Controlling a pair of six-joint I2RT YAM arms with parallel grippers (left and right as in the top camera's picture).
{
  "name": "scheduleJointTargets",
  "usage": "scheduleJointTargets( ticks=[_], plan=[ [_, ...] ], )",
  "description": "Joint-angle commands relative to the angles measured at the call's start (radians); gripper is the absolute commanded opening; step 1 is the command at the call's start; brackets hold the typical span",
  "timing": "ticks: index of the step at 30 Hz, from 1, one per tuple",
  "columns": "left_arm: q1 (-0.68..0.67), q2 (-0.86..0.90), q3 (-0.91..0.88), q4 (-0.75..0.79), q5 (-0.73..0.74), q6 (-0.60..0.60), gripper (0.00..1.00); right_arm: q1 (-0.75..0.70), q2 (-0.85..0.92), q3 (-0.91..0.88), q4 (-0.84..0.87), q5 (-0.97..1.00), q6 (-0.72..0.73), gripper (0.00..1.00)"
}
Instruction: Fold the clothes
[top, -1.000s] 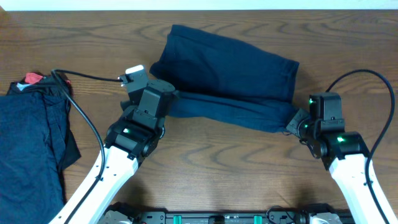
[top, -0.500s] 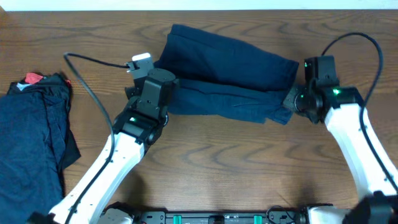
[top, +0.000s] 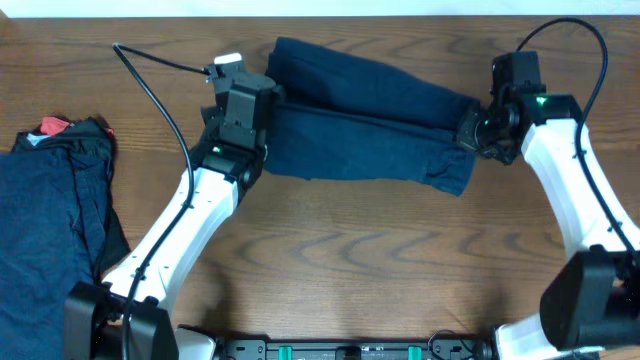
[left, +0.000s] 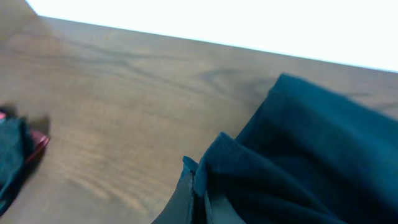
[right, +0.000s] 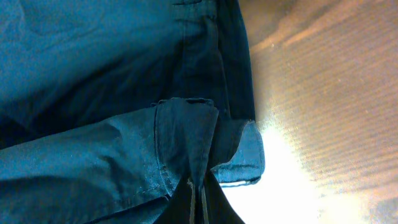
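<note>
Both arms have advanced away from the robot in the last second. The left pincer and right pincer are each clamped shut on one end of the near edge of the wrinkled dark navy fabric garment. It lies at the far middle of the brown wooden table. The near flap now overlaps the far half.

Judgement: the fold is under way and release is pending.

A second navy heap with a red piece lies well apart, left.
</note>
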Motion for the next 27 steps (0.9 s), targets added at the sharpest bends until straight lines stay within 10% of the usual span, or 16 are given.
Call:
scheduleJointTargets(
  ticks=[1, 20, 21, 23, 24, 27],
  plan=[
    [0.03, 0.028, 0.054, 0.034, 0.021, 0.055, 0.06, -0.041, 0.069, 0.061, -0.013, -0.013, -0.035, 0.01],
    [0.04, 0.199, 0.075, 0.265, 0.023, 0.113, 0.07, -0.119, 0.217, 0.306, 0.092, -0.065, -0.025, 0.01],
    [0.04, 0.201, 0.075, 0.277, 0.023, 0.113, 0.08, -0.119, 0.219, 0.306, 0.119, -0.065, -0.016, 0.11],
    [0.04, 0.207, 0.076, 0.299, 0.037, 0.113, 0.23, -0.117, 0.229, 0.306, 0.166, -0.074, 0.002, 0.8],
    [0.042, 0.209, 0.076, 0.307, 0.051, 0.113, 0.34, -0.115, 0.241, 0.306, 0.196, -0.087, 0.008, 0.99],
    [0.048, 0.217, 0.076, 0.316, 0.087, 0.113, 0.61, -0.113, 0.275, 0.307, 0.254, -0.158, 0.025, 0.99]
  ],
)
